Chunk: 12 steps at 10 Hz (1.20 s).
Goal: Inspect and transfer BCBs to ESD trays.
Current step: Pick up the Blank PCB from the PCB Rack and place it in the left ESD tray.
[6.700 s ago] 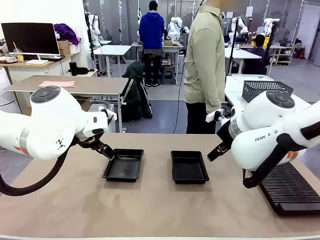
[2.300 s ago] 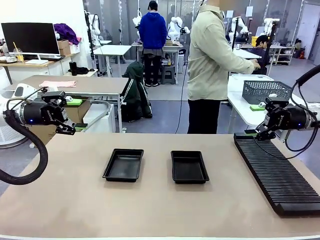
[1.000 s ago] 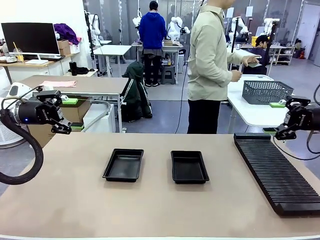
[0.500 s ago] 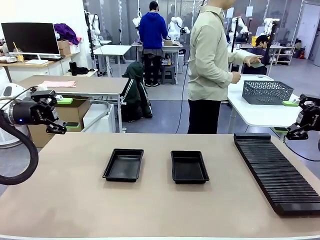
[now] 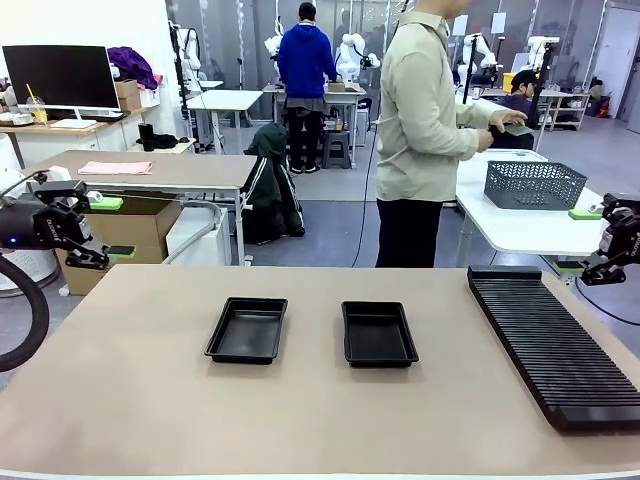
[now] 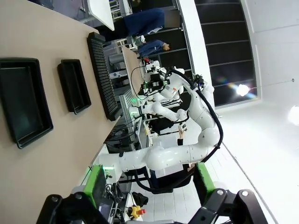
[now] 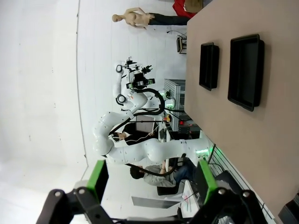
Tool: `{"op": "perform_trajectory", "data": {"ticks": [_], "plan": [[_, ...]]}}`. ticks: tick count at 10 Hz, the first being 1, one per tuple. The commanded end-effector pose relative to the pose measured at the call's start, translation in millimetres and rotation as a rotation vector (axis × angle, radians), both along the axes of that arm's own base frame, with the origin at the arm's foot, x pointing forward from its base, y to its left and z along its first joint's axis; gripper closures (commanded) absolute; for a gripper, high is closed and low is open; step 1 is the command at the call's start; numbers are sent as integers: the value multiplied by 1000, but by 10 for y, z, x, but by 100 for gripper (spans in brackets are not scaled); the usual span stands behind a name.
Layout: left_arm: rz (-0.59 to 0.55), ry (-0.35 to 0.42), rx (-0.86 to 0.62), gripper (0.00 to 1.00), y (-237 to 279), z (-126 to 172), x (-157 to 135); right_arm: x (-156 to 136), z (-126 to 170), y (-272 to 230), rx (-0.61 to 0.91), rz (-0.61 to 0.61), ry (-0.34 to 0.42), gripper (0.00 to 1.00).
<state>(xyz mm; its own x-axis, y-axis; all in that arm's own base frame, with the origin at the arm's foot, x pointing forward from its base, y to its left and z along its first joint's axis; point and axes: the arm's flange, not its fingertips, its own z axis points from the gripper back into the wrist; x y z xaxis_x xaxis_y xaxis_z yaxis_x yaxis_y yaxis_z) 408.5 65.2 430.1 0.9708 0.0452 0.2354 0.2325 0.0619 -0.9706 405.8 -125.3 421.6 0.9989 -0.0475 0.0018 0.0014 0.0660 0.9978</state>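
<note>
Two shallow black plastic ESD trays sit mid-frame on the tan worktop (image 5: 300, 425): left tray (image 5: 246, 357), right tray (image 5: 382, 362), just beside each other. One long black ribbed rack (image 5: 560, 350) at lower right. Left gripper (image 5: 112, 227) at the left edge and right gripper (image 5: 578, 240) at the right edge are both spread wide, holding nothing, well apart from the trays.

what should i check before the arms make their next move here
1. Left gripper open and empty: ok.
2. Right gripper open and empty: ok.
3. Left ESD tray and right ESD tray empty, flat on the table: ok.
4. Both grippers clear of the trays, out at the table's ends: ok.
5. Person's hands over the table for a handover: not ok, they are at the side table behind.
6. A BCB ready to take: cannot tell.
</note>
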Motion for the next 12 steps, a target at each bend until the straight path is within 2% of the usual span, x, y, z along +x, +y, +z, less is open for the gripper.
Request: {"op": "perform_trajectory", "data": {"ticks": [1,4,12], "plan": [[10,12,25,0,58,55,-75,-21,-7,-69,-32,-2,-6,0],[26,18,35,0,152,84,-120,-82,8,-95,-79,-4,-28,0],[83,30,3,0,484,-43,-352,-120,-7,-185,-75,-34,-8,0]]}}
